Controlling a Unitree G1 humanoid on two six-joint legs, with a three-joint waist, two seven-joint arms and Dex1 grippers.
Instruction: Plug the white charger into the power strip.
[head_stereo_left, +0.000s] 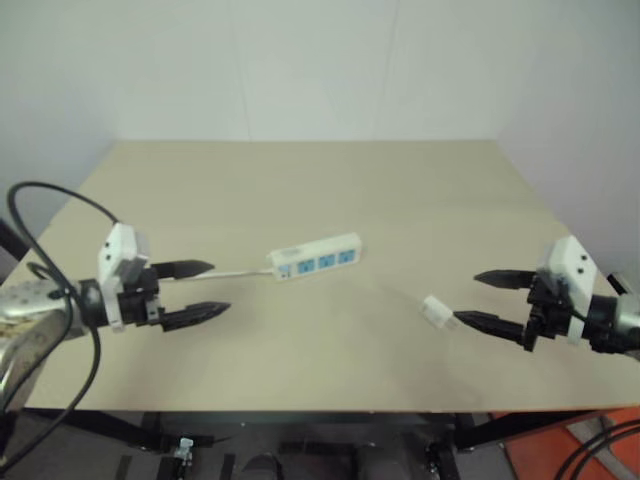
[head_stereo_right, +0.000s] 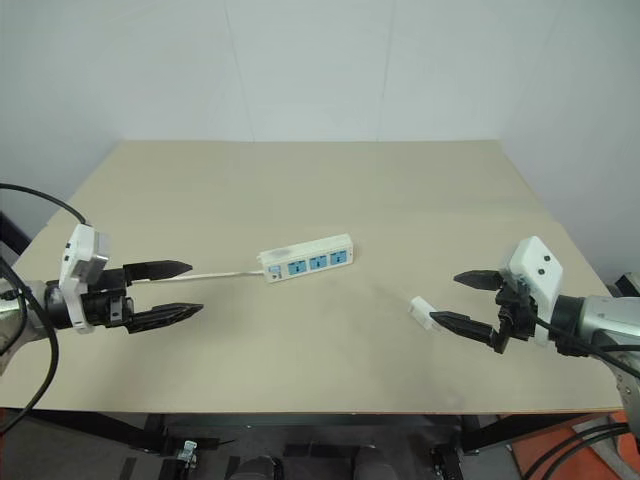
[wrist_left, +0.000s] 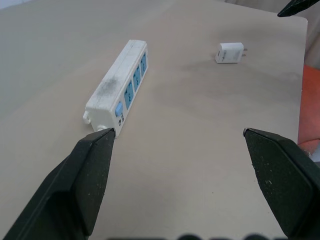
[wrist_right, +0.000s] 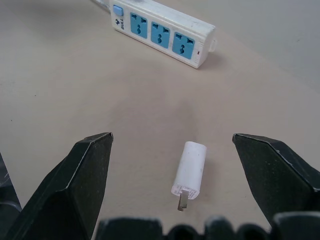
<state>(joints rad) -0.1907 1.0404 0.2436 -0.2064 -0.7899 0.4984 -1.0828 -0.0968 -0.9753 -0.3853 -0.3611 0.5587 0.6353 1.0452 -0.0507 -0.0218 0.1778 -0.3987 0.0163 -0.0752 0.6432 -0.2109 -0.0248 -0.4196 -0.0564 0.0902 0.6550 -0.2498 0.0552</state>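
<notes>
White plastic, the white charger (wrist_right: 190, 169) is lying flat on the beige desk (head_stereo_left: 300, 190), on the robot's right side, prongs pointing toward the right tool (head_stereo_right: 466, 300). In the right wrist view it's sitting between the two black fingers (wrist_right: 75, 185) but not touching either; nothing's gripping it. Right tool is hanging just beside it w/ jaws spread wide, released, empty, lower fingertip close to the charger's end in the head views.

Moving outward: the power strip (head_stereo_left: 315, 257) is lying near the desk's middle, well apart from the charger, angled a bit, three blue sockets facing the desk's front edge in a row. Small blue mark is sitting at the end nearest the left arm, and a thin white cord (head_stereo_right: 225, 273) is running off that end toward the left tool (head_stereo_left: 205, 290). A grey smudge is showing on the strip's top in the left wrist view.

Left tool is hovering over the desk on the left, also released, jaws wide, holding nothing, pointing toward the strip's cord end. Cord is passing btwn its fingers' line in the head views; contact, can't tell. White block (head_stereo_left: 124, 252) is riding on top of the left tool, another (head_stereo_right: 533, 263) on the right.
</notes>
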